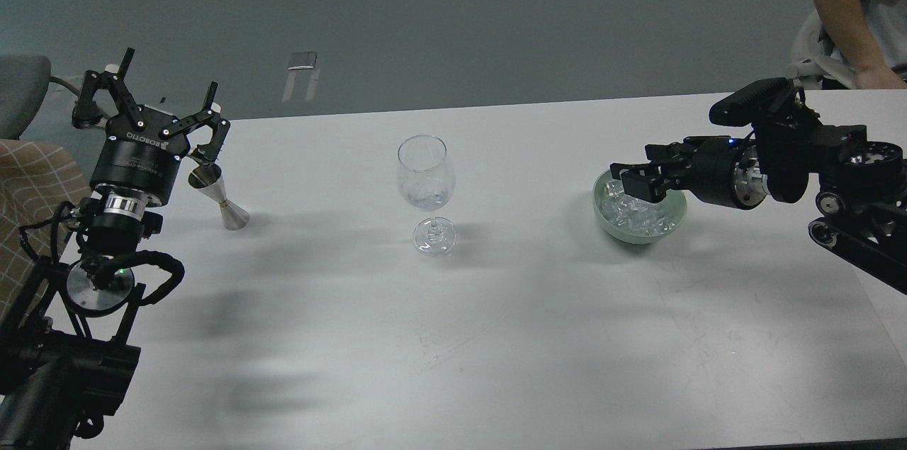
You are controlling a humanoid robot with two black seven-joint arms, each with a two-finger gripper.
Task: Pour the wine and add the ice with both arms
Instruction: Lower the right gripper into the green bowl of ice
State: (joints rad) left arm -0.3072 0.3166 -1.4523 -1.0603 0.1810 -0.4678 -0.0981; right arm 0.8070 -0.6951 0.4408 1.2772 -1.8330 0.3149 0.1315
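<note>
A clear wine glass stands upright at the table's middle, with a little clear content at its bottom. A steel jigger stands at the left, just right of my left gripper, which is open and empty above the table's left edge. A pale green bowl holding several ice cubes sits at the right. My right gripper is open and hangs over the bowl's middle, just above the ice.
The white table has its back edge just behind the glass. A second table adjoins it at the right. A person's arm is at the back right. A chair stands at the far left.
</note>
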